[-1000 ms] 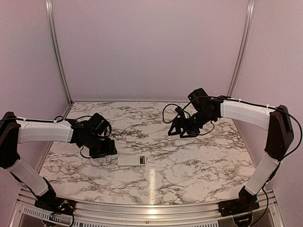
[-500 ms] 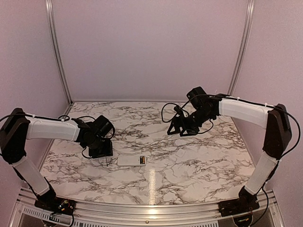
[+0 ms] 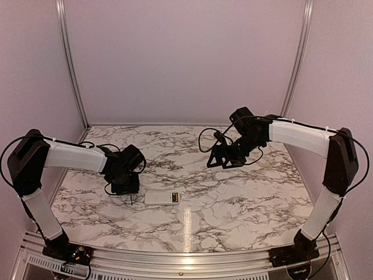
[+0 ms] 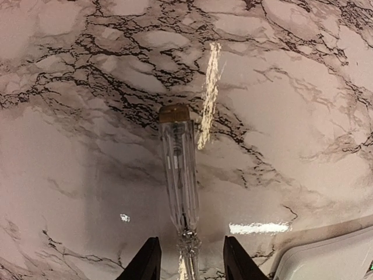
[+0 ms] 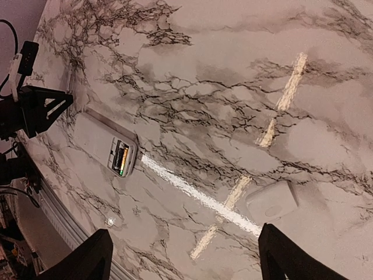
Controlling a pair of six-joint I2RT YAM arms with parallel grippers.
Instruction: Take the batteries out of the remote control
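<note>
Nearest the arms' bases, the remote control lies flat on the marbled surface with its open compartment facing up at its right end. The batteries sit inside it, so nothing is unloaded yet; how many are in there is too small to tell. Just to the remote's left a clear slim tool with a brass-coloured far end appears to lie on the surface. The left end effector straddles the tool's near end, fingers narrowly apart with a sliver of gap on each side, gripping nothing as yet. The step in hand looks like taking up this tool to lever the cells out. To do it well, both fingers should meet the round shaft squarely and together, since a one-sided touch could roll it across the slick surface or nudge it into the remote close by. Further back rests the white cover piece, apart from the remote. Farthest, the right end effector hangs above the surface, spread wide and empty, well placed to come down and pin the remote while the tool works
</note>
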